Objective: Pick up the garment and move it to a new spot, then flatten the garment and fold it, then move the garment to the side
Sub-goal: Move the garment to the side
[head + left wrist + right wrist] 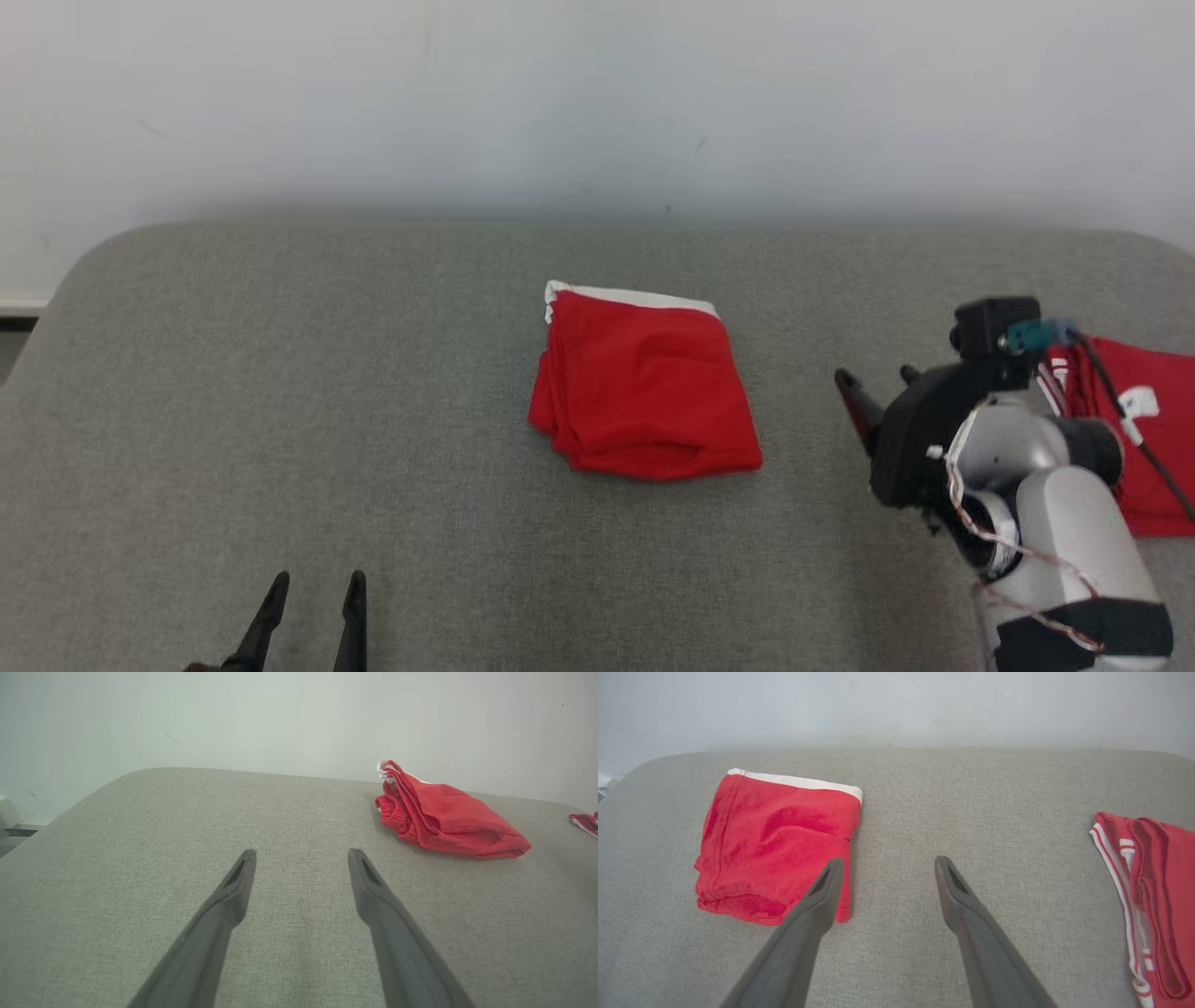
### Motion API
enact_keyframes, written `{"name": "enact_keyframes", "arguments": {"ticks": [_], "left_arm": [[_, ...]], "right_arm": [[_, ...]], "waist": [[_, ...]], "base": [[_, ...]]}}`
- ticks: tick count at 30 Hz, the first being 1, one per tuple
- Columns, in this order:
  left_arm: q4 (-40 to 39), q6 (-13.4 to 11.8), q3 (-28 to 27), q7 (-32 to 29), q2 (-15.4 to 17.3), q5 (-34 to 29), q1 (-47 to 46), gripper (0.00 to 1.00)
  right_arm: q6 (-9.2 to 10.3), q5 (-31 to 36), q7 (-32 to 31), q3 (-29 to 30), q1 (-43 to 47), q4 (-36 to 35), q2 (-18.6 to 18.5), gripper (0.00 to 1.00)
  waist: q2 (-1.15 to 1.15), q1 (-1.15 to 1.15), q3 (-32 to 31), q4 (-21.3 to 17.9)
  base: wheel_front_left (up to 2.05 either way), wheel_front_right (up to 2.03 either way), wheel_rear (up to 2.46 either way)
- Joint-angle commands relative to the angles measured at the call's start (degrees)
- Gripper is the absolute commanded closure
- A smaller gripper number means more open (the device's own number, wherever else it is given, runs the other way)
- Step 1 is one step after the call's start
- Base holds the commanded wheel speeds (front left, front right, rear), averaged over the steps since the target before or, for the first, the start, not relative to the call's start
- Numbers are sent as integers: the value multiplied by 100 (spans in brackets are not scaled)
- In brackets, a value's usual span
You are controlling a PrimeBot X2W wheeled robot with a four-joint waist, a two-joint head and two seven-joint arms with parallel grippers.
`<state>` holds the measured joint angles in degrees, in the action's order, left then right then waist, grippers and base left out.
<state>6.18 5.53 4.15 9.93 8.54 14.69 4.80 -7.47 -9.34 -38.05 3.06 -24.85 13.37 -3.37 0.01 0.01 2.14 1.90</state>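
In desk (373, 373) middle, folded red garment (644, 387) lies, layers stacked. Left pincer (317, 579) and right pincer (876, 375) both spread, empty; right one near it. I judge side-move due: I'd pinch every layer at near edge, drag low, keep fold.

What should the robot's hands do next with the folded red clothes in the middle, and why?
Probably the right gripper should reach over and close on the near edge of the folded red garment. It already looks folded, that gripper is open, empty and closest to it, and the garment lies in the middle, so moving it aside seems to be what's left.
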Motion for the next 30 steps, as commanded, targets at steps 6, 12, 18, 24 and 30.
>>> {"name": "enact_keyframes", "arguments": {"ticks": [6,12,18,24,30], "left_arm": [[127,56,213,102,-44,64,-320,0],[352,106,392,228,-46,106,-585,0],[583,155,498,358,-7,159,-775,0],[749,150,570,426,-1,199,-911,0],[955,166,570,483,16,278,-1013,0]], "right_arm": [[-4,407,-455,396,-840,689,55,0],[-4,469,-261,608,-1294,1604,47,0],[-4,514,158,769,-1557,2408,48,0],[-4,349,334,609,-1698,3110,64,0],[-4,266,579,361,-1844,3485,74,100]], "waist": [[-1,-1,719,688],[-1,-1,1049,1052],[-1,-1,1223,1215],[-1,-1,1308,1239],[-1,-1,1260,1084]], "base": [[0,0,0],[0,0,0],[0,0,0],[0,0,0],[0,0,0]]}}
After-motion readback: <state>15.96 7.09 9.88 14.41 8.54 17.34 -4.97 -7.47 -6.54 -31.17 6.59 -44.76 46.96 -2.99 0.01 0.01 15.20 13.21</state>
